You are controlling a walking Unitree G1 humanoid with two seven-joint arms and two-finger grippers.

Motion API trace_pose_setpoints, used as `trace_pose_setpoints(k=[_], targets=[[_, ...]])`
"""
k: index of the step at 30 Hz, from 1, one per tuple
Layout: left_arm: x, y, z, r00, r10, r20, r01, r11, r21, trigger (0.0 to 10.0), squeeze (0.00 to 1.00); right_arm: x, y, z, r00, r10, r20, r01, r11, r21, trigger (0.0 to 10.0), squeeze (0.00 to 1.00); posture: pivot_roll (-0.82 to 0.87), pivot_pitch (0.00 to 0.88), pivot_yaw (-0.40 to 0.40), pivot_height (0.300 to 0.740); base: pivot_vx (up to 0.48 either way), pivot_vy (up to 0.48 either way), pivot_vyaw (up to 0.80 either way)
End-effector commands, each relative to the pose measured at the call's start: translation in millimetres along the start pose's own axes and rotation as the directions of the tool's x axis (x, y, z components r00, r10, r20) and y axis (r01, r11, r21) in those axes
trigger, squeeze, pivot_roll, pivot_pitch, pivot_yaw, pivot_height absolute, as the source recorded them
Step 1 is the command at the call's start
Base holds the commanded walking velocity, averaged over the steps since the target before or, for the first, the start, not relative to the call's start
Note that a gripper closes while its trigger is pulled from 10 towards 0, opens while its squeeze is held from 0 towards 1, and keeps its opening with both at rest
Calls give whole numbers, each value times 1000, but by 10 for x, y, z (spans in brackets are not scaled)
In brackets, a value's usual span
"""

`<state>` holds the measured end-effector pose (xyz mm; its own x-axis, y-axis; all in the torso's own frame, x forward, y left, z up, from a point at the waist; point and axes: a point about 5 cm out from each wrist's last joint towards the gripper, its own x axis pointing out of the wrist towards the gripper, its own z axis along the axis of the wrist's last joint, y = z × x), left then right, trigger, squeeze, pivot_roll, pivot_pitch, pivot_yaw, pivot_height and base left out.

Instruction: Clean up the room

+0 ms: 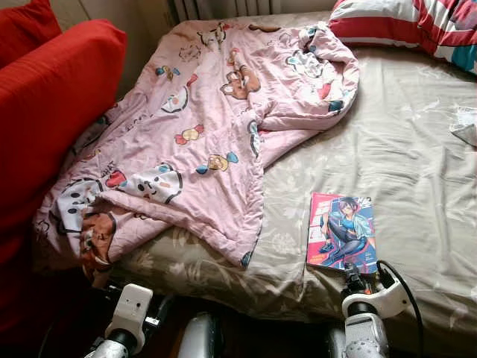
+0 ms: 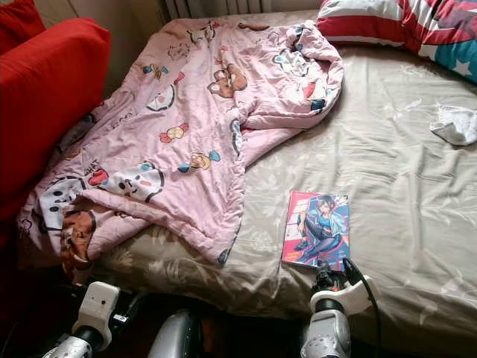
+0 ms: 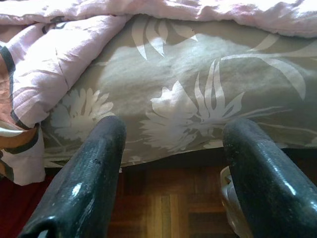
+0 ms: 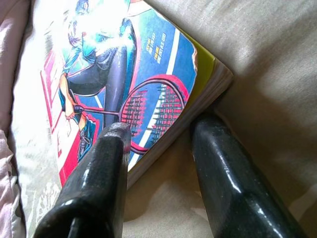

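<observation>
Bed (image 1: 417, 171), book (image 1: 341, 231) lengthwise, right claw (image 4: 158, 144) open

Red sofa (image 1: 52, 97) beside bed (image 1: 417, 171); wooden floor (image 3: 163, 208).

Silver arms, white wrist housings; black cable on right; glossy black claw fingers (image 4: 106, 173).

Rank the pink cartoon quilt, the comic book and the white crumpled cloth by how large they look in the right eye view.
1. Pink cartoon-print quilt, by far the largest.
2. Comic book with the illustrated cover.
3. White crumpled cloth, smallest as seen; it lies farther from the camera and the frame edge cuts it, so that rank is unsure.
</observation>
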<state>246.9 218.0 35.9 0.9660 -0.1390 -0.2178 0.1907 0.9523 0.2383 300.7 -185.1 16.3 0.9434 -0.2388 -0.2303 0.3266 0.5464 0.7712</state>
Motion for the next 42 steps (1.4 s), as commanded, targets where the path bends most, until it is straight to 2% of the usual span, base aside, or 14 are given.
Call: trace_pose_setpoints(k=[1,14,26,34,42], targets=[[-62,84,-53,999,15,-31,-15,1000,19,10000,0,-56,-43,-86,1000,-12,-19,12,1000,15,10000,0,131,264,175,591,0,0,0],[-63,78,-37,1000,8,-30,-8,1000,24,10000,0,-60,-83,-55,1000,-23,0,23,999,34,10000,0,144,278,188,591,0,0,0],[-192,95,-57,999,5,-42,-3,999,38,10000,0,-69,-133,-88,999,-25,-36,28,996,82,10000,0,177,331,210,591,0,0,0],[-273,106,-59,999,10,-54,-8,999,41,10000,0,-5,-59,-3,999,33,-3,-33,991,128,10000,0,193,361,216,591,0,0,0],[-297,110,-36,998,13,-57,-11,999,41,10000,0,111,90,163,989,133,62,-144,960,241,10000,0,210,375,221,591,0,0,0]])
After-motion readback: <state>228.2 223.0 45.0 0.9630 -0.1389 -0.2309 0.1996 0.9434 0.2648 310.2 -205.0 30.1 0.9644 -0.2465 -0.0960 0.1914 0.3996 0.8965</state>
